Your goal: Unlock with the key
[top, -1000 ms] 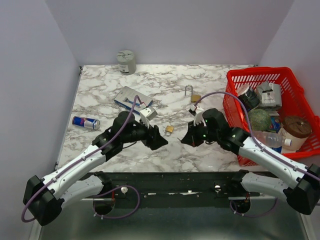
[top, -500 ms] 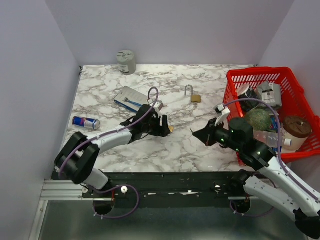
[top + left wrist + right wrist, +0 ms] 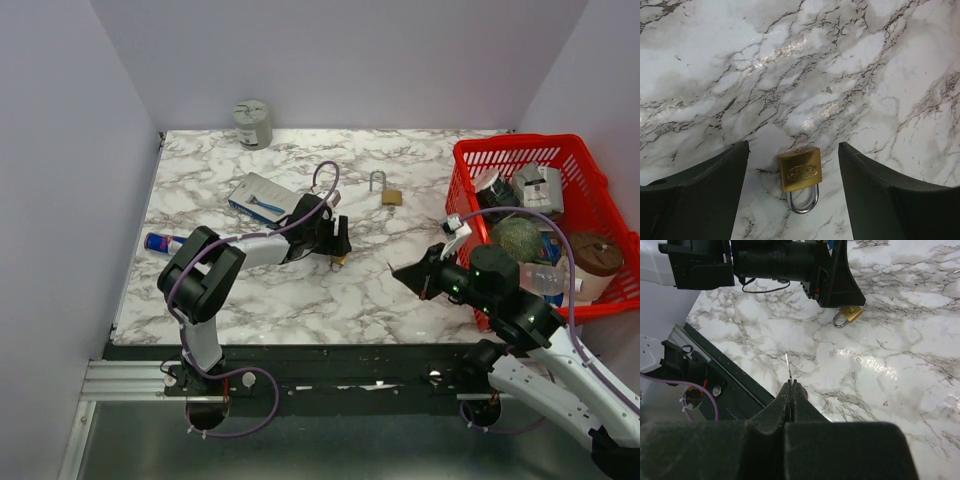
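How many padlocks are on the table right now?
2. One padlock lies between the left gripper's open jaws; the second padlock sits farther back, near the red basket. Others could be hidden inside the basket.

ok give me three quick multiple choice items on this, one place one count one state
1. The near padlock lies: A flat on the table between the left gripper's fingers; B hooked on one finger; C lifted clear.
2. Padlocks on the table: A one; B two; C four.
3. The right gripper is: A wide open; B shut on nothing; C shut on the key.
Answers: 1 A, the left wrist view shows it there; 2 B, a second padlock lies farther back; 3 C, the key pokes out of the closed tips.
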